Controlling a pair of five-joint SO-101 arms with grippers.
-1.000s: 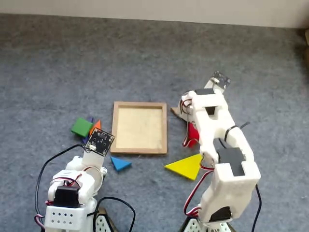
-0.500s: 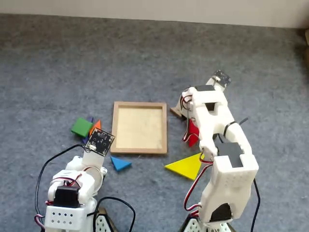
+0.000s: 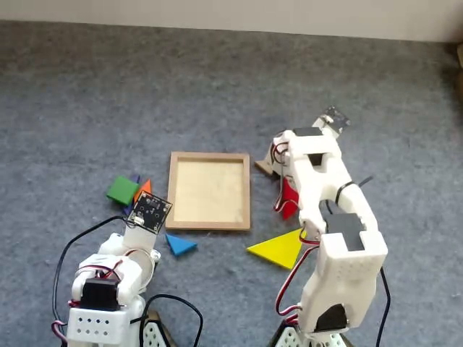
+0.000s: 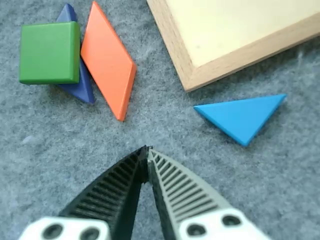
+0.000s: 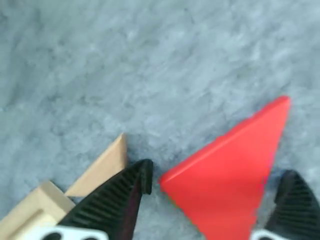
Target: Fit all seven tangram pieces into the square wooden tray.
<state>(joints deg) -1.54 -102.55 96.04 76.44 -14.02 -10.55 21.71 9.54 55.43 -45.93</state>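
**A:** Right wrist view: the right gripper (image 5: 216, 177) is spread wide, a jaw on either side of the red triangle (image 5: 240, 150), which lies flat on the carpet (image 5: 150, 60) near the wooden tray (image 3: 246, 189).

**B:** I'd go low and close squarely on its edges. Mind the tan piece (image 5: 102, 167) beside one finger.

**A:** The right arm (image 3: 325, 195) is stretched forward, wrist dipped over the triangle. The left gripper (image 4: 146, 150) is pinched together on nothing, near the blue triangle (image 4: 242, 116).
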